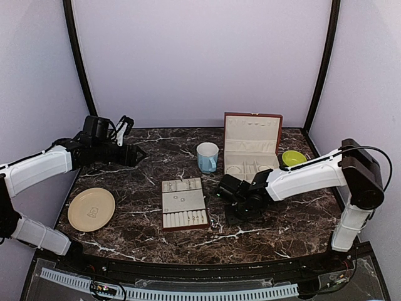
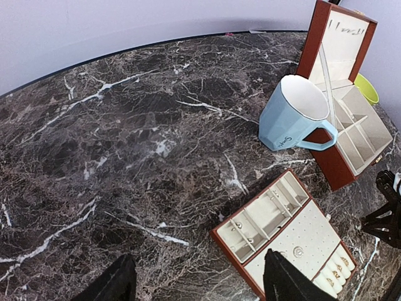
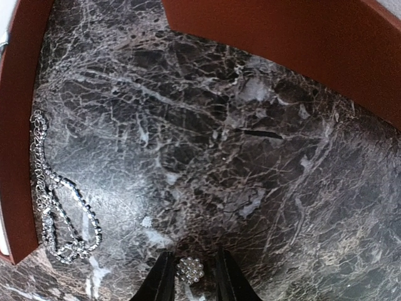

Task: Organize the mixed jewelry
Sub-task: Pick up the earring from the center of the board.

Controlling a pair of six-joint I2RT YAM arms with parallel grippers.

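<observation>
Dark marble table [image 1: 125, 182], lilac walls. Left arm is raised, its gripper [image 2: 194, 282] spread and empty. Right arm reaches low, its gripper [image 3: 192, 263] closing on a stud [image 3: 189, 271]; chain [image 3: 56, 207] lies beside the tray [image 1: 185, 227].

lab test booth: plain lilac walls [image 1: 200, 56], black-framed marble table [image 1: 156, 147]

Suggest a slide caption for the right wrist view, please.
Right gripper fingertips flank a sparkly stud on the marble table, a fine chain lying beside a red-brown edge.

Round sparkly stud [image 3: 189, 270]; looped beaded chain [image 3: 59, 207]
</observation>
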